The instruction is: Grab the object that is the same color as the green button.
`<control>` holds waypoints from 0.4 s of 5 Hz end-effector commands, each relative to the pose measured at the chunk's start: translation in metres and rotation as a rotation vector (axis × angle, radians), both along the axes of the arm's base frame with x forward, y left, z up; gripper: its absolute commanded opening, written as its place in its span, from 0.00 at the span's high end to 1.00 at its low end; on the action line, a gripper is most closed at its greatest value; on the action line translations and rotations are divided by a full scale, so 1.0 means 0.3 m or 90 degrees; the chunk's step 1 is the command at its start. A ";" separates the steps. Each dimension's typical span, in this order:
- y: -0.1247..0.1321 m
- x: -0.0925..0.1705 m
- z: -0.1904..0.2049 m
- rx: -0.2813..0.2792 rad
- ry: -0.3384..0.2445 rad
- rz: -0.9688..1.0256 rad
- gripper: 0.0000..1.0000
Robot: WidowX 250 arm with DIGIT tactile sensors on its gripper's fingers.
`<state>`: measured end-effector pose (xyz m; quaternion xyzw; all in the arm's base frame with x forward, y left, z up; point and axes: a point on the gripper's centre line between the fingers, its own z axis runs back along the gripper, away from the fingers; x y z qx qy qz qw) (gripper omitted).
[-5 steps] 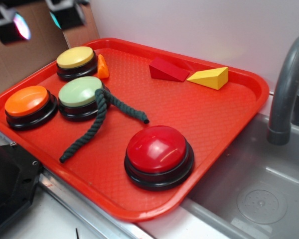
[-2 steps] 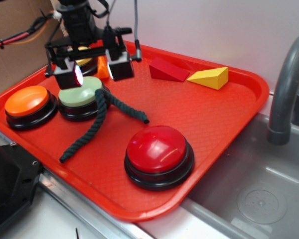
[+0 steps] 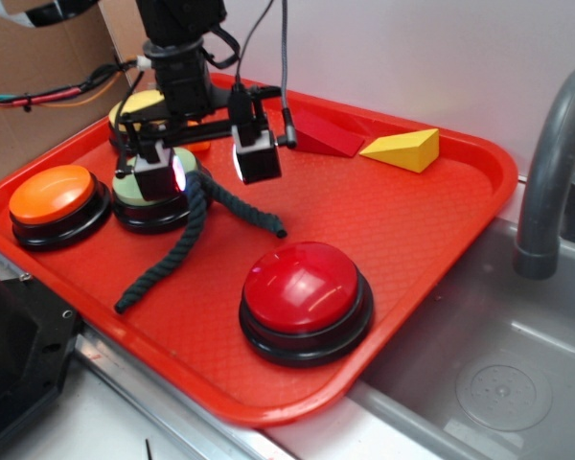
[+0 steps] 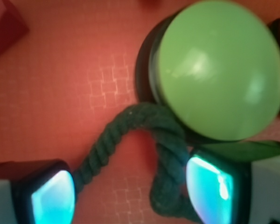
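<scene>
From where I stand, the red tray (image 3: 431,220) starts at the left with an orange button (image 3: 53,196), and just beside it the pale green button (image 3: 139,192) on its black base, partly hidden by the robot. Behind that sits a yellow button (image 3: 139,103). The gripper (image 3: 211,168) hangs low over the green button's right edge, its fingers (image 3: 257,158) spread wide apart and holding nothing; their inner pads glow. The dark green rope (image 3: 163,264) lies on the tray with its bend pressed against the green button's base, one end trailing toward the front left edge, the other reaching right toward the tray's middle. In the wrist view the rope (image 4: 130,140) curls around the green button (image 4: 219,70), passing between the two fingers (image 4: 210,186). Further right come a big red button (image 3: 305,287), a dark red wedge (image 3: 326,136), a yellow wedge (image 3: 402,149), then a grey faucet (image 3: 551,172) over the sink.
</scene>
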<state>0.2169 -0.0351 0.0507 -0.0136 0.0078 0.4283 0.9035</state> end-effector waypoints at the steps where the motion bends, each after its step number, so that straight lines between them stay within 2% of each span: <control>1: 0.000 -0.044 -0.033 0.005 0.012 0.002 0.37; 2: 0.004 -0.049 -0.036 0.003 0.006 -0.021 1.00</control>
